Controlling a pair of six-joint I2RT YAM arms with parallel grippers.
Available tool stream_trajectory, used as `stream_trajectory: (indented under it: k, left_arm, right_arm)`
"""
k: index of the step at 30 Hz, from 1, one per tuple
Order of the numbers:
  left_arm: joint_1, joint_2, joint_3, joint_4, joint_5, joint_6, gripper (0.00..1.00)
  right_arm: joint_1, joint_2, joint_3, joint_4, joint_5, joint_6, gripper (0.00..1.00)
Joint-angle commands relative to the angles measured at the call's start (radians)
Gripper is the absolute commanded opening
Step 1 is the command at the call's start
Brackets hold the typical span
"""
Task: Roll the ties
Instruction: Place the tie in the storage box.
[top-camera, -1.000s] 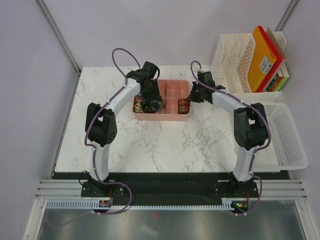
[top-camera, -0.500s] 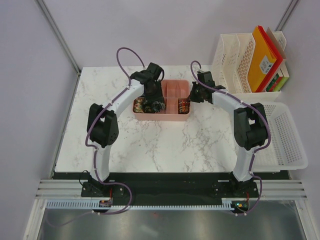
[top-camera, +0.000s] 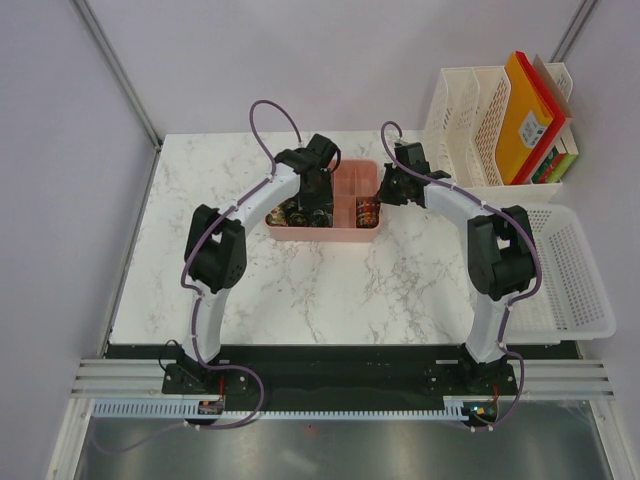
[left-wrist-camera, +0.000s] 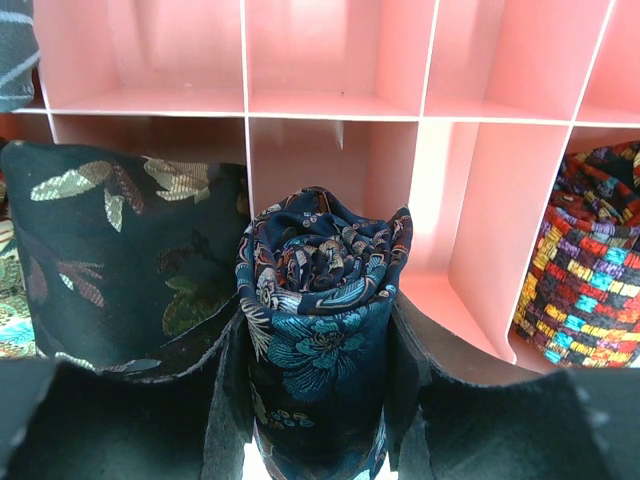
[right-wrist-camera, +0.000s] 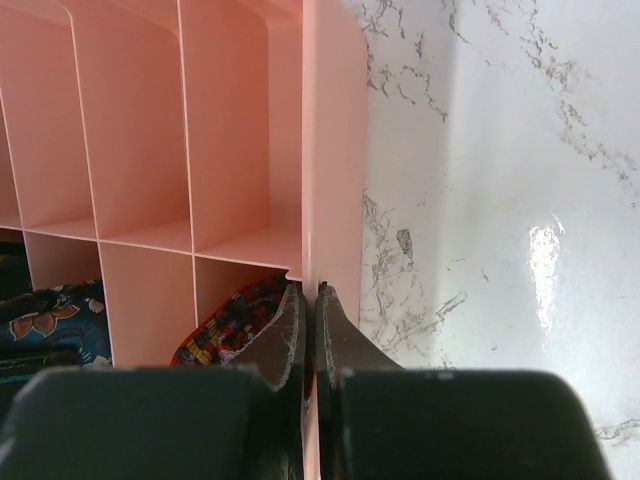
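Note:
A rolled dark blue floral tie (left-wrist-camera: 320, 290) stands upright between the fingers of my left gripper (left-wrist-camera: 318, 380), which is shut on it over the pink compartment tray (top-camera: 350, 172). In the top view this gripper (top-camera: 318, 205) hangs at the tray's middle front compartments. A dark leaf-patterned tie (left-wrist-camera: 120, 250) fills the compartment to the left. A red-orange patterned coil (left-wrist-camera: 585, 260) sits at the far right. My right gripper (right-wrist-camera: 309, 300) is shut on the tray's right wall (right-wrist-camera: 335, 150), with the red-orange coil (right-wrist-camera: 235, 320) just inside it.
Behind the held roll the tray's compartments (left-wrist-camera: 330, 60) show bare pink floors. White file holders with coloured folders (top-camera: 500, 120) stand at the back right, and a white basket (top-camera: 570, 270) lies at the right edge. The marble table (top-camera: 330, 290) stretches in front of the tray.
My left gripper has carried the rolled tie rightward along the tray, from its left compartments toward the middle. The right arm has not moved.

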Motion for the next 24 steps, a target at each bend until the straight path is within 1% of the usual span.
stream_trajectory:
  k: [1, 9, 17, 22, 24]
  left_arm:
    - [0.005, 0.025, 0.063, 0.009, -0.066, 0.033, 0.02]
    - [0.000, 0.094, 0.123, 0.017, -0.083, 0.053, 0.02]
    - [-0.006, 0.089, 0.059, 0.022, -0.032, 0.028, 0.02]
    - [-0.061, 0.056, 0.161, 0.017, -0.083, 0.082, 0.02]
    - [-0.075, 0.057, 0.171, 0.015, -0.090, 0.086, 0.02]
  right_arm:
    - [0.026, 0.017, 0.016, -0.040, -0.077, 0.020, 0.00]
    - [0.027, 0.014, 0.010, -0.038, -0.079, 0.022, 0.00]
    - [0.027, 0.019, 0.013, -0.040, -0.077, 0.016, 0.00]
    - [0.027, 0.023, 0.007, -0.040, -0.073, 0.026, 0.00]
    - [0.026, 0.030, 0.009, -0.040, -0.070, 0.031, 0.00]
